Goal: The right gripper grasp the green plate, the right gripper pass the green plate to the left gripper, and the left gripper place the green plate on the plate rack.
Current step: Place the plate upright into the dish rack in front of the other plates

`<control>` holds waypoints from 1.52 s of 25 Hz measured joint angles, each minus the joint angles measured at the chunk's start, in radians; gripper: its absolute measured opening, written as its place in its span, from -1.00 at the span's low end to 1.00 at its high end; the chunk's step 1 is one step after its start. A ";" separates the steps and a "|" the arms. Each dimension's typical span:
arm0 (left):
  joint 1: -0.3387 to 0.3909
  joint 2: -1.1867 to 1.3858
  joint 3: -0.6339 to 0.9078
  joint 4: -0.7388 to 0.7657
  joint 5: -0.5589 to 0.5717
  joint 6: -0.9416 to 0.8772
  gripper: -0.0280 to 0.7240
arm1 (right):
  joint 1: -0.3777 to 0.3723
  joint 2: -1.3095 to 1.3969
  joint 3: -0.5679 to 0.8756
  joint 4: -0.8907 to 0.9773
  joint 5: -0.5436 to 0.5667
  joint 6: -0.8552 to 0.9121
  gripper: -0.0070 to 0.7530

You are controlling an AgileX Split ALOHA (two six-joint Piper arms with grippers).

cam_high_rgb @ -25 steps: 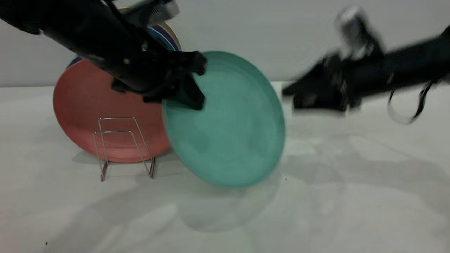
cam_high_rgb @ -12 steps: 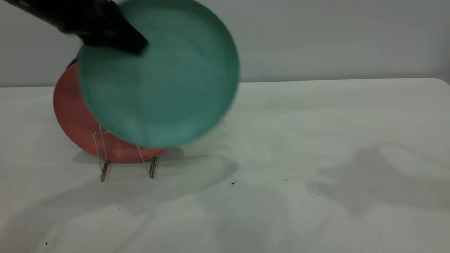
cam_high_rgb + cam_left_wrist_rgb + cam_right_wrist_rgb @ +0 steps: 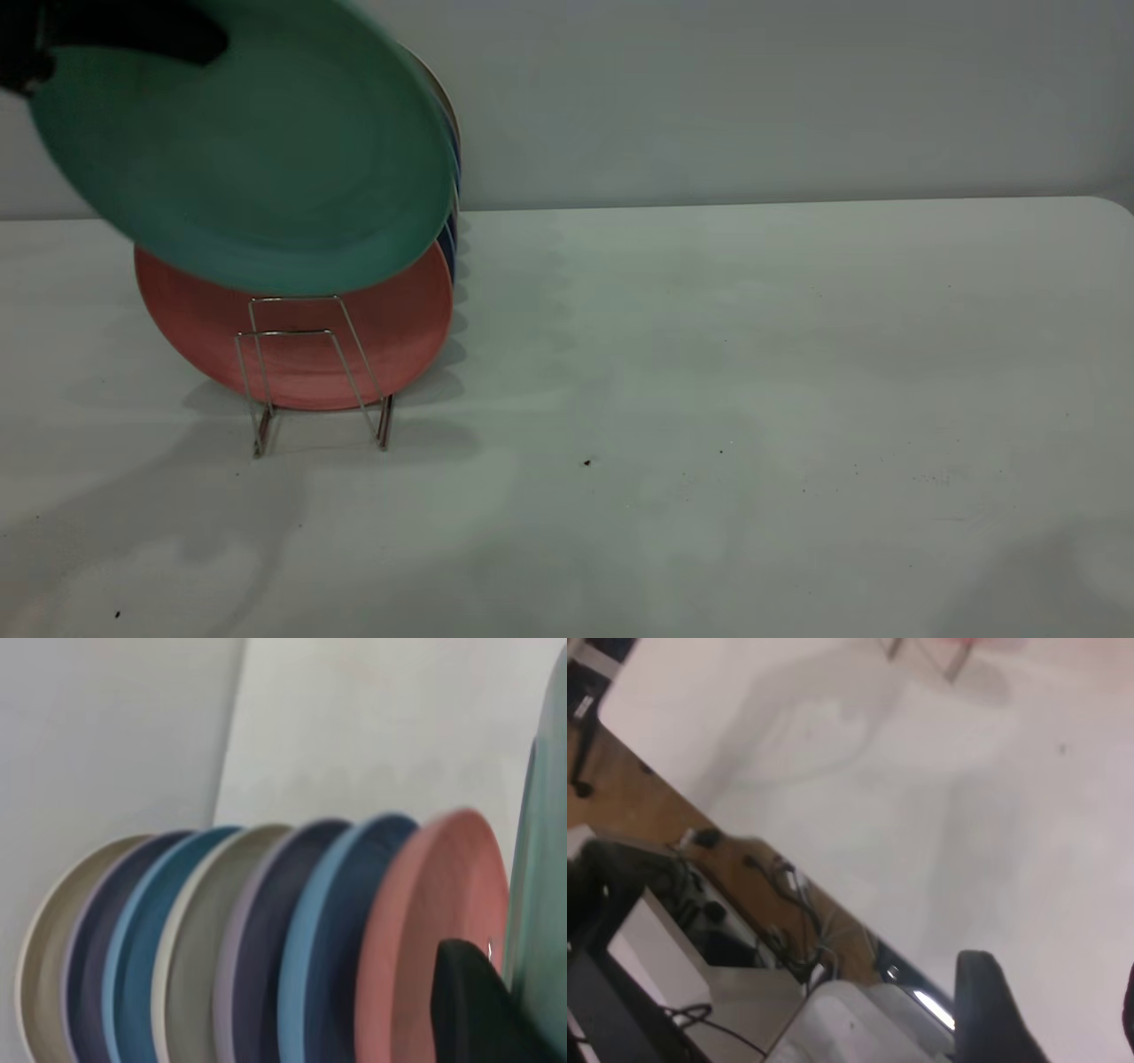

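The green plate hangs tilted in the air at the upper left, in front of and above the plates in the plate rack. My left gripper is shut on its upper rim and reaches in from the top left corner. In the left wrist view one black finger presses the green plate's edge, right beside the pink plate. My right gripper is out of the exterior view; its own view shows it open and empty over the table's edge.
A salmon-pink plate stands at the front of the rack, with several blue, purple and beige plates in a row behind it. The white table stretches to the right. Beyond its edge lie cables and boxes.
My left gripper has carried the green plate up and left, from the table's middle to above the rack. My right arm has drawn back out of the exterior view.
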 joint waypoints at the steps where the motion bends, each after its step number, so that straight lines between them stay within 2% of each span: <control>1: 0.000 0.000 -0.002 0.033 0.000 0.000 -0.56 | 0.000 -0.052 0.033 -0.018 0.002 0.016 0.04; 7: 0.002 0.000 -0.020 0.190 -0.038 0.000 -0.56 | 0.000 -0.324 0.180 -0.148 0.008 0.146 0.04; 12: -0.003 0.013 -0.020 0.200 -0.077 0.000 -0.56 | 0.000 -0.519 0.236 -0.275 0.011 0.273 0.04; 20: -0.016 0.066 -0.020 0.194 -0.117 0.000 -0.56 | 0.000 -0.744 0.244 -0.508 0.027 0.432 0.04; 28: -0.016 0.121 -0.020 0.128 -0.119 0.000 -0.57 | 0.000 -0.808 0.244 -0.605 0.037 0.496 0.04; 38: -0.016 0.174 -0.020 0.104 -0.130 0.000 -0.56 | 0.000 -0.812 0.280 -0.625 0.037 0.510 0.04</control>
